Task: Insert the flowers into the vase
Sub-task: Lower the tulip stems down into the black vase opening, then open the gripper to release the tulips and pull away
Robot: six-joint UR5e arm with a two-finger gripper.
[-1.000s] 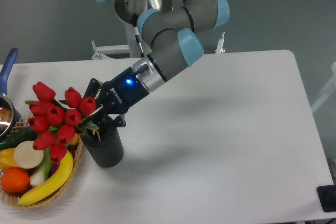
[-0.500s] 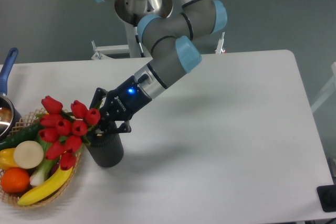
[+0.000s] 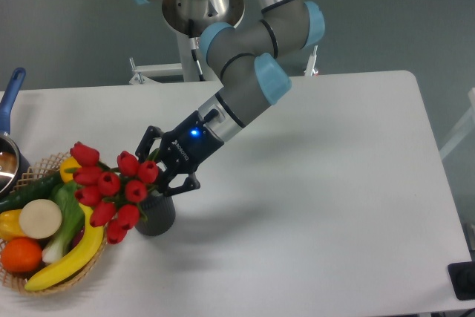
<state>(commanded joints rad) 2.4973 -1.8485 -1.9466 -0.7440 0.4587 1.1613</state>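
Stretching across a white table (image 3: 319, 183) from the upper middle, reaching down and to the left as a grey arm (image 3: 249, 72) with blue joint caps. Ending in a black gripper (image 3: 159, 171) with a blue light glowing on its body, jaws opening around the green stems of the flowers (image 3: 111, 187) right where they leave the bunch. Fanning out to the left of the jaws and slightly below them, the red tulip buds leaning over at a slant, partly overhanging a basket (image 3: 70, 276). Sitting directly beneath the jaws, the vase (image 3: 157, 217), dark and ribbed, standing upright on the table, its mouth mostly hidden behind the buds and fingers; cannot tell how far the stems are going into it. Lying in the basket, farther left and below the jaws: a banana (image 3: 70, 254), an orange (image 3: 21, 254), a pale round piece (image 3: 40, 218) and a leafy green vegetable (image 3: 68, 209).
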